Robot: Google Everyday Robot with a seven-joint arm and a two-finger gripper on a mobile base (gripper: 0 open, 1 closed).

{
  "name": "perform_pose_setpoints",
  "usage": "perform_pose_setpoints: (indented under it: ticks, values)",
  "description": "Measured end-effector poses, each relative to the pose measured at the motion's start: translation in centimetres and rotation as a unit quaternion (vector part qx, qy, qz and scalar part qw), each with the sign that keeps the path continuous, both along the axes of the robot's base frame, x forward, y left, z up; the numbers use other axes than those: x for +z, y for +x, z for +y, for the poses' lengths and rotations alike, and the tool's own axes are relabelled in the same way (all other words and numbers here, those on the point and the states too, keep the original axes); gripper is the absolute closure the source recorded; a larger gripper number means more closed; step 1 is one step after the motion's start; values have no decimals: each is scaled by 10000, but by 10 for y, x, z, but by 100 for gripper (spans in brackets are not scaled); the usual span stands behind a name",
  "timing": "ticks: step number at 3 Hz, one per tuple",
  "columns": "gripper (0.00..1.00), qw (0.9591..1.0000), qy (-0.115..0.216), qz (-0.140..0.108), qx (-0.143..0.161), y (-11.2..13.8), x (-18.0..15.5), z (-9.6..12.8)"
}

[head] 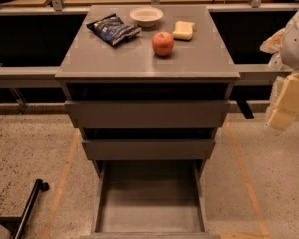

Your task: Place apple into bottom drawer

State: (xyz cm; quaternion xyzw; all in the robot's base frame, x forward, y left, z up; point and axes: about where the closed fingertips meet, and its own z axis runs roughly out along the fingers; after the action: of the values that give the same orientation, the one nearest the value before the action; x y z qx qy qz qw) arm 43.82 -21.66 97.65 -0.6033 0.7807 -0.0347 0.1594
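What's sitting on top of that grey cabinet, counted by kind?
Apple: 1
White bowl: 1
Yellow sponge: 1
Dark snack bag: 1
Total: 4
The gripper hangs at the right edge, off the cabinet.

arm (298, 39): far right edge | end effector (285, 106): hangs below it, angled downward

White rounded arm shell (297, 36), cream blocky hand (288, 103) at right edge
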Motion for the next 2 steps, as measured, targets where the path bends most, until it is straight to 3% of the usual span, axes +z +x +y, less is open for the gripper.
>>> perform_pose_setpoints:
  ticks: [1, 2]
  values:
    - [0, 10000, 31, -22, 0, 1, 0, 1]
    - [0, 9983, 492, -326, 3, 16, 6, 13]
